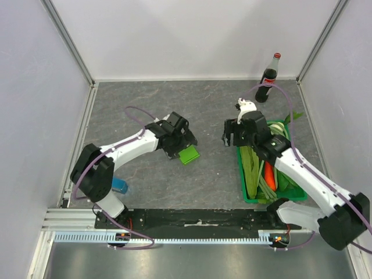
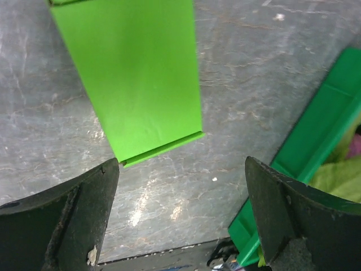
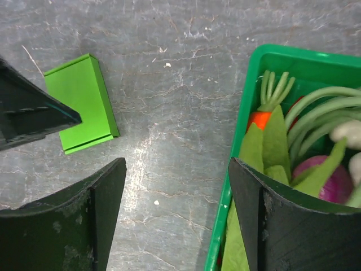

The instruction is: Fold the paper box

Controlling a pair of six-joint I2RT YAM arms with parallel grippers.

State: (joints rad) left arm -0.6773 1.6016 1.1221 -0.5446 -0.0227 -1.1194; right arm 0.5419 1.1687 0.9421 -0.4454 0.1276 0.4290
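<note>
The paper box (image 1: 189,155) is a small lime-green card piece lying flat on the grey table, left of centre. It fills the upper left of the left wrist view (image 2: 135,73) and sits at the left of the right wrist view (image 3: 82,104). My left gripper (image 1: 181,145) hovers just over its far-left edge, open, with only bare table between its fingers (image 2: 181,164). My right gripper (image 1: 231,138) stands open too, apart from the box, over the table beside the crate's left wall (image 3: 177,164). Neither gripper holds anything.
A dark-green crate (image 1: 246,192) of vegetables stands at the right; its rim (image 3: 293,53) lies under my right finger. A cola bottle (image 1: 268,78) stands at the back right. A small blue block (image 1: 119,185) lies by the left arm's base. Walls enclose the table.
</note>
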